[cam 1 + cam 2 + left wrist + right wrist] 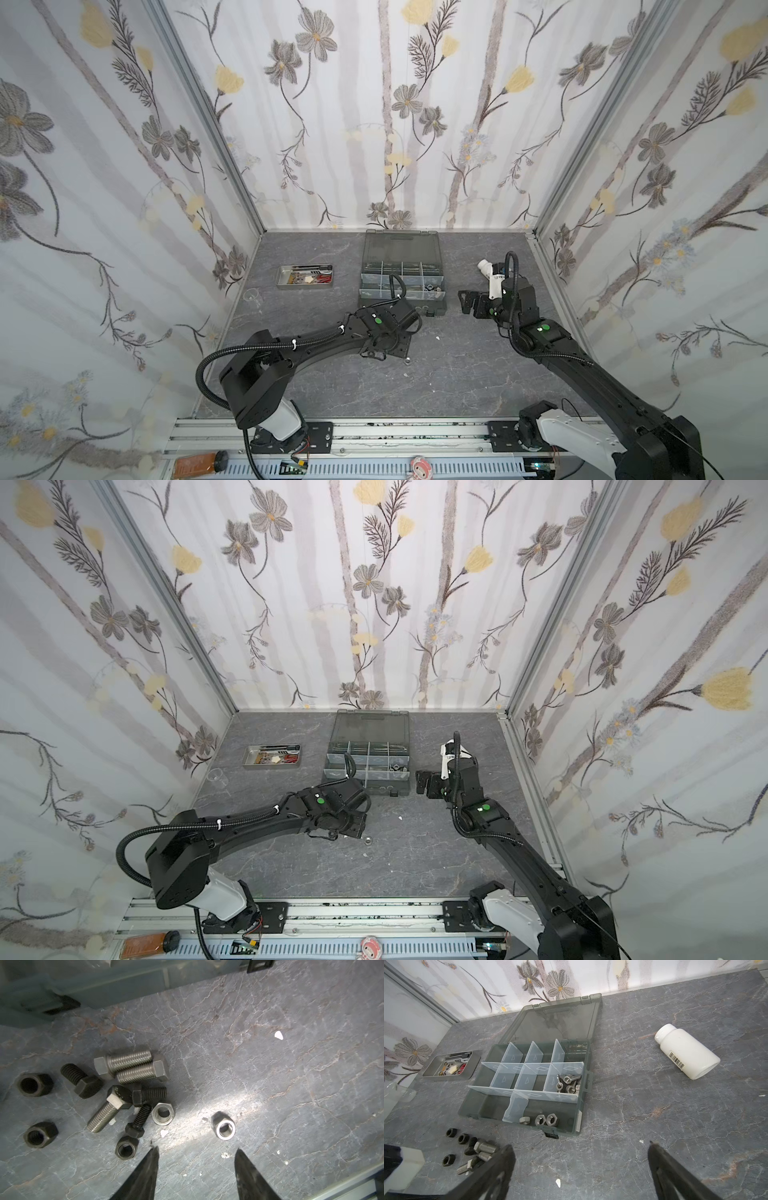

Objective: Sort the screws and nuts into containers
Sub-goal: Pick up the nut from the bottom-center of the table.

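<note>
Notably, wrist views showed screws (pixel 133 1068) both top views hid; a silver nut (pixel 224 1128) lay just beyond the spread, empty left end effector (pixel 196 1149).

On the table (pixel 633 1105), the organizer box (pixel 492 1105) sits toward the back with the tray (pixel 470 1068) left of it and the bottle (pixel 687 1053) lying right of it, some nuts (pixel 568 1084) in two right-side containers (pixel 566 1118), and screws (pixel 485 1147) with other nuts lying loose just before its front-left corner.

Steel tray (pixel 470 1069), white bottle (pixel 687 1053)
</note>
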Motion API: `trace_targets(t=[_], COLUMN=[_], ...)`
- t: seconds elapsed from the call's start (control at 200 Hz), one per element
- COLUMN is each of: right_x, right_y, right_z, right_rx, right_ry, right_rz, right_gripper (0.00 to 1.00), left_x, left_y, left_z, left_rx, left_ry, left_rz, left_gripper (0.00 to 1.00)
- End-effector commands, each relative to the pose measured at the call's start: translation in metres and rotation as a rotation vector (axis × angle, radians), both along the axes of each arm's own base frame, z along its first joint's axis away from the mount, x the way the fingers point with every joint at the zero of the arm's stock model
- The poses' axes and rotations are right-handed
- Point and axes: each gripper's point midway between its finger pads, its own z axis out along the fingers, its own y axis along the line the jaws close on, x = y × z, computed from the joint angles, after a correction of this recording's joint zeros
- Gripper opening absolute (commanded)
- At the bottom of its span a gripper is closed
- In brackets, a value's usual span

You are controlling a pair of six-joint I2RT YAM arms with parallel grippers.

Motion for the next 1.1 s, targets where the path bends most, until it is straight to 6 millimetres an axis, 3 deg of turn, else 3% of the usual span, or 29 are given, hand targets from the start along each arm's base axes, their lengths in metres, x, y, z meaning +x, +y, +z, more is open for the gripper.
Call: trace_targets(t=[0.0,0.33,0.679,1.094], right_x=[0.004,0.004,0.002,0.001], right_y=[0.004,0.000,0.000,-0.001], right_z=[0.006,0.004,0.004,0.004], right_rx=[0.039,0.057,0.065,0.067], right_ry=[-0.025,-0.023,-0.025,-0.027], right_rz=[0.011,0.005,0.007,0.008], right_gripper=[1.00,1.00,1.00,1.00], left_x=[0.001,-0.016,-0.028,-0.025], left_y=[-0.006,-0.027,-0.032,-0.031], left_z=[-0.004,-0.024,-0.045,-0.061], left_rx=[-0.005,0.029,0.048,0.108], left_ry=[0.001,0.043,0.090,0.096], left_rz=[0.040,-0.002,0.008,0.011], left_gripper=[0.59,0.58,0.54,0.48])
